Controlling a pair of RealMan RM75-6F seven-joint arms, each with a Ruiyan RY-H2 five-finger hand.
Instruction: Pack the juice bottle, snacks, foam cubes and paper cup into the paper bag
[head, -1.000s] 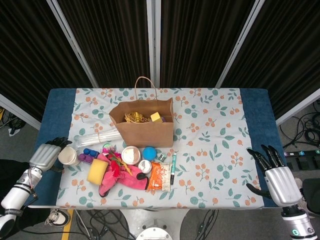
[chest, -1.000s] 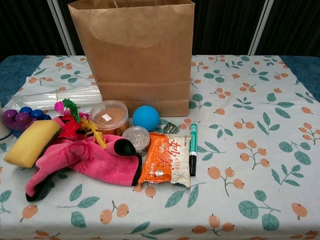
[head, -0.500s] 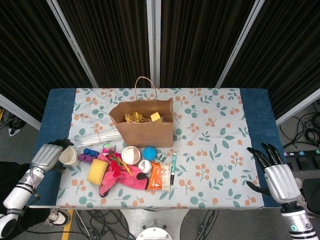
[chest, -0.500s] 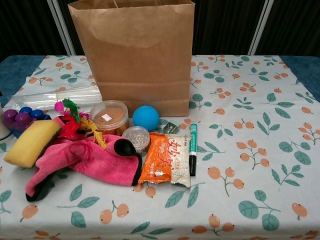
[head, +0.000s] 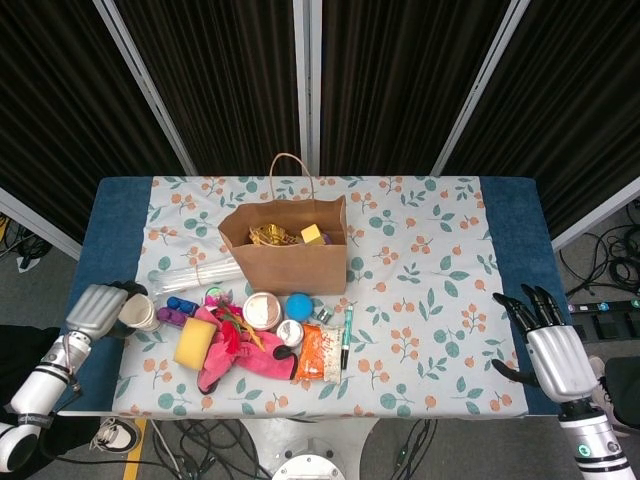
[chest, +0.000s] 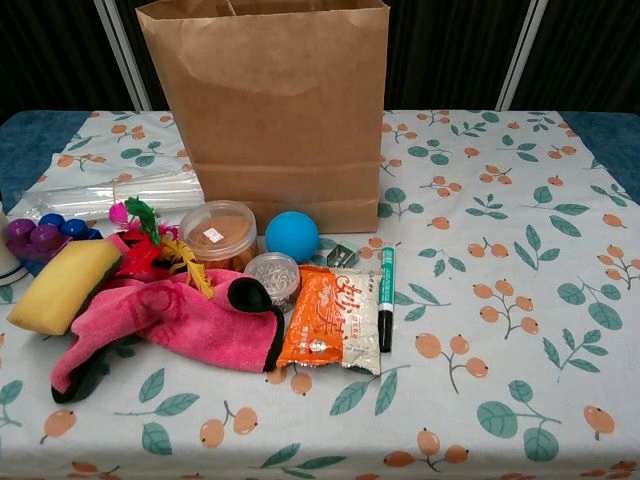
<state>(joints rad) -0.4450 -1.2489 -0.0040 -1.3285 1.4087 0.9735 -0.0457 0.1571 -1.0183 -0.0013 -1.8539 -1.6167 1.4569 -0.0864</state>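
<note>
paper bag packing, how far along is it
Partly done: the paper bag already holds a yellow foam cube and gold-wrapped snacks. In hand: the left hand grips the paper cup at the table's left edge. Left: bagging that cup and the other items still on the table; no juice bottle shows. The right hand is open, idle.

You see even, bright overhead light; soft short shadows under the brown paper bag; both views sharp, curtains dark behind.

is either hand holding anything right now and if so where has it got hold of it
The left hand grips the paper cup around its side wall, at the table's left edge. The right hand holds nothing; its fingers are spread.
</note>
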